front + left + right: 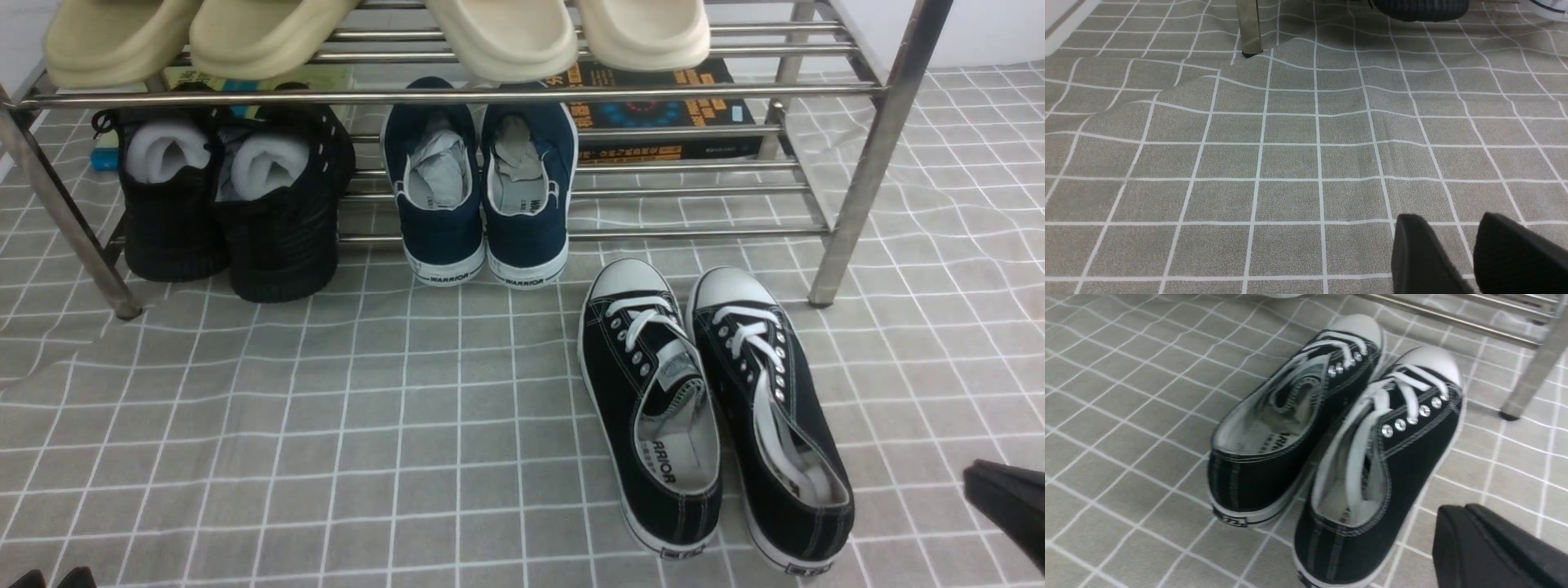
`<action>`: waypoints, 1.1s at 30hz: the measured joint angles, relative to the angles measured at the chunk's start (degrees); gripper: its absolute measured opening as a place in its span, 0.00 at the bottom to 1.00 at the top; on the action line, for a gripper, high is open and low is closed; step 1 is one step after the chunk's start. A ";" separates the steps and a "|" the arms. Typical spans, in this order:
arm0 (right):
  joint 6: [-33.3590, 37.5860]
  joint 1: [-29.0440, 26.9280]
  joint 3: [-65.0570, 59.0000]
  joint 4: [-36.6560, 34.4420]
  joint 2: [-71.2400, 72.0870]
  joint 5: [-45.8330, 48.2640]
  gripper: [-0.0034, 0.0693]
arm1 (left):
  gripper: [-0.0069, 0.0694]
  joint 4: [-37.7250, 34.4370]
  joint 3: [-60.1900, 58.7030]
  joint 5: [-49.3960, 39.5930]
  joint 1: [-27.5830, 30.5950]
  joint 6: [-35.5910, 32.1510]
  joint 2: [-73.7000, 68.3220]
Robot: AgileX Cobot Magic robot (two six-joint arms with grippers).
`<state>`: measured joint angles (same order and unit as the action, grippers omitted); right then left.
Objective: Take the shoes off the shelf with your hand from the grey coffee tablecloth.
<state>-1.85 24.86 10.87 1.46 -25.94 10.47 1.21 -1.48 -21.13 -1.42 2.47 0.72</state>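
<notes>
The pair of black canvas shoes with white laces and toe caps stands side by side on the grey coffee tablecloth, toes toward the silver shelf, just in front of its lower tier. They also show in the right wrist view. My right gripper is shut and empty, low beside the heel of the right-hand shoe, at the front view's right edge. My left gripper is open and empty over bare cloth, far left of the shoes.
All-black knit shoes and navy sneakers sit on the lower tier, books behind them. Beige slippers lie on the upper tier. A shelf leg stands just beyond the shoes; another leg is ahead of my left gripper.
</notes>
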 joint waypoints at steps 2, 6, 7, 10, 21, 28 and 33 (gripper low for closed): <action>0.00 -3.89 -3.07 -0.20 6.64 0.93 0.05 | 0.40 0.00 0.00 0.00 0.00 0.00 0.00; 0.05 -10.42 -8.48 -0.06 16.40 1.55 0.05 | 0.40 0.00 0.00 0.00 0.00 0.00 0.00; 0.05 -13.16 -10.67 0.00 20.36 2.15 0.05 | 0.40 0.00 0.00 0.00 0.00 0.00 0.00; 0.11 -18.43 -12.27 -0.32 25.69 4.97 0.05 | 0.40 0.00 0.00 -0.04 0.00 0.00 0.00; 0.21 -23.59 -11.98 -2.45 26.54 10.30 0.07 | 0.40 0.00 0.00 -0.05 0.00 0.00 0.00; 0.21 -23.59 -11.73 -2.68 26.54 11.59 0.09 | 0.40 0.00 0.00 -0.05 0.00 0.00 0.00; 0.21 -23.59 -11.73 -2.68 26.54 11.65 0.10 | 0.40 0.00 0.00 -0.05 0.00 0.00 0.00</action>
<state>-1.64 1.27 -0.86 -1.22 0.60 22.12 1.21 -1.48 -21.18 -1.42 2.47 0.72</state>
